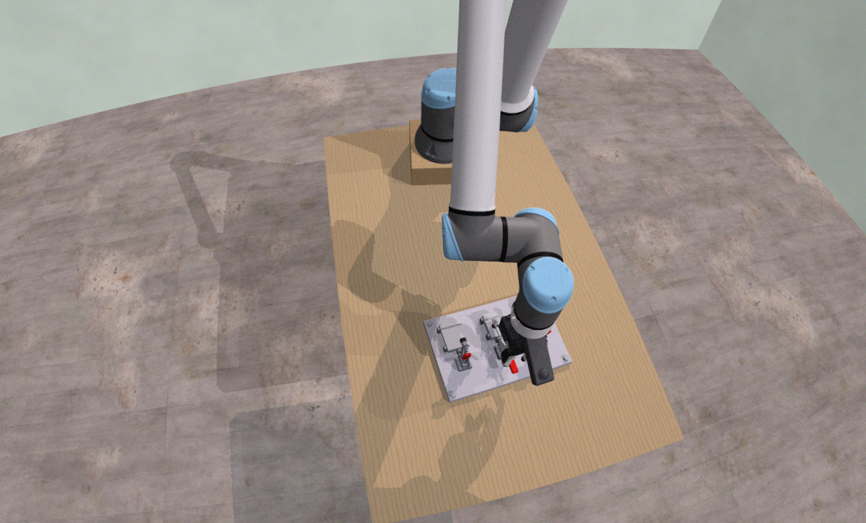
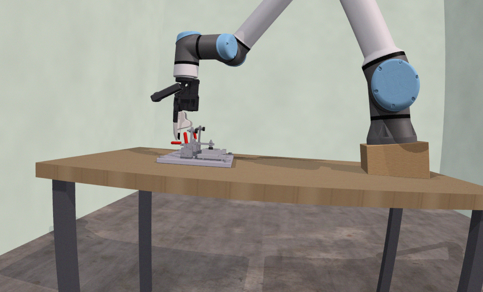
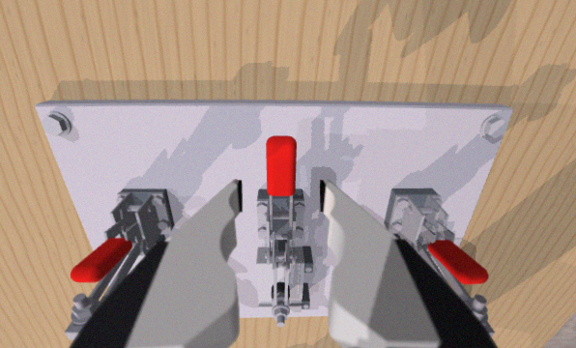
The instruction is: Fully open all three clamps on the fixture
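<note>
A grey fixture plate (image 1: 476, 383) (image 2: 199, 162) (image 3: 124, 140) lies on the wooden table and carries three toggle clamps with red handles. In the wrist view the middle clamp's handle (image 3: 281, 164) (image 2: 176, 142) lies flat, pointing to the plate's far edge. The left handle (image 3: 100, 260) and the right handle (image 3: 457, 262) stand tilted up and outward. My gripper (image 3: 280, 182) (image 2: 178, 136) is open, pointing down just above the middle clamp. Its two fingertips stand either side of the handle's base with nothing held. A grey part (image 1: 452, 333) sits on the plate.
The arm's base stands on a wooden block (image 2: 395, 159) (image 1: 423, 172) at the table's far end. The table (image 2: 236, 177) (image 1: 553, 442) has edges close to the fixture on the front and side. A black bar (image 2: 165, 93) sticks out sideways from the wrist.
</note>
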